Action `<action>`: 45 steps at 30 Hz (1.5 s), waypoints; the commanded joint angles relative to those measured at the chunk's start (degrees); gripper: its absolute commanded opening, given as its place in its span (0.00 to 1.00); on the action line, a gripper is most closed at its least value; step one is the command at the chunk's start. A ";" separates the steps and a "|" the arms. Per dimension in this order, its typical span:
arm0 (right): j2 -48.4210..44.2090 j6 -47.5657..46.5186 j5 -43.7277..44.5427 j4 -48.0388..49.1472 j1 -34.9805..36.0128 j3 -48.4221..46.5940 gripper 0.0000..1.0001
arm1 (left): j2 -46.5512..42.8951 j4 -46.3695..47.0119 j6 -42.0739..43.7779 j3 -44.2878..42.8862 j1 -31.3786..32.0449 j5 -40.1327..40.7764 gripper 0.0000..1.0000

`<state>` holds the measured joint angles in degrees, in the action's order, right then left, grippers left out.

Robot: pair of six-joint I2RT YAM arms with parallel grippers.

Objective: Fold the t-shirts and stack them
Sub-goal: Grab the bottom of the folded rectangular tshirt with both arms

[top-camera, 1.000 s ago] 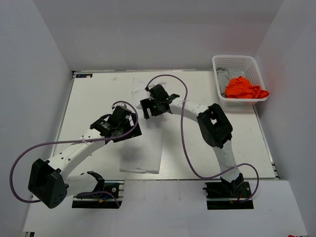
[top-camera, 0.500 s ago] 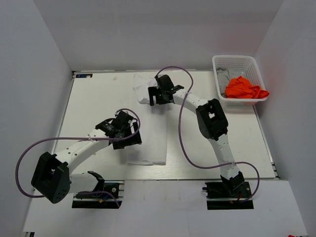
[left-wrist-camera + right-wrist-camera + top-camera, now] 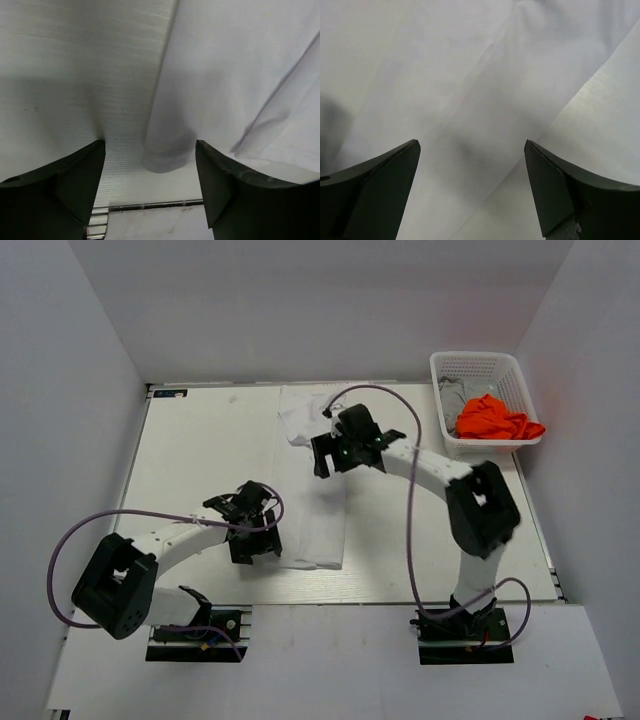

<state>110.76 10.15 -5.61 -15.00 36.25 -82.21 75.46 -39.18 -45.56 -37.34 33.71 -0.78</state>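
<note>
From above, the white t-shirt (image 3: 320, 520) lies part-folded as a narrow strip mid-table, while the orange t-shirt (image 3: 495, 420) and grey t-shirt (image 3: 452, 395) sit unfolded in the basket (image 3: 478, 362). At the left wrist, the left gripper (image 3: 150, 145) hangs spread over the strip's near corner. At the right wrist, the right gripper (image 3: 471, 144) is likewise spread, gripping nothing.

Light: bright, even, overhead | Shadows: soft and short on table (image 3: 200, 455); dark patch beside the cloth edge in left wrist view | Contrast: white t-shirt (image 3: 318, 520) nearly merges with table, folds faint | Focus: overhead sharp, wrist-view foregrounds dark, slightly soft
</note>
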 commanded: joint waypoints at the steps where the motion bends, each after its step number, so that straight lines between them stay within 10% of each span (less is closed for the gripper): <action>1: -11.78 2.31 -2.30 5.07 0.66 10.99 0.90 | -0.05 2.53 -1.98 3.32 -0.40 -1.25 0.81; 15: -22.07 14.71 -6.77 -8.55 9.97 28.32 0.90 | 4.34 7.36 -0.76 6.23 0.83 -5.63 0.02; 25: -21.73 19.29 -7.49 -3.36 15.08 35.37 0.78 | 3.55 6.75 0.30 7.55 0.83 -6.16 0.00; 33: -22.86 20.35 -0.38 -5.56 15.52 34.23 0.00 | 2.15 6.75 0.82 6.41 0.83 -6.78 0.00; 45: -22.43 16.83 13.93 -5.30 15.08 25.53 0.00 | 2.40 4.37 3.81 -11.34 0.83 -0.73 0.00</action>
<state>88.97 28.01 0.32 -20.88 51.51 -53.25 78.32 -34.30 -43.07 -42.52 34.35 -6.81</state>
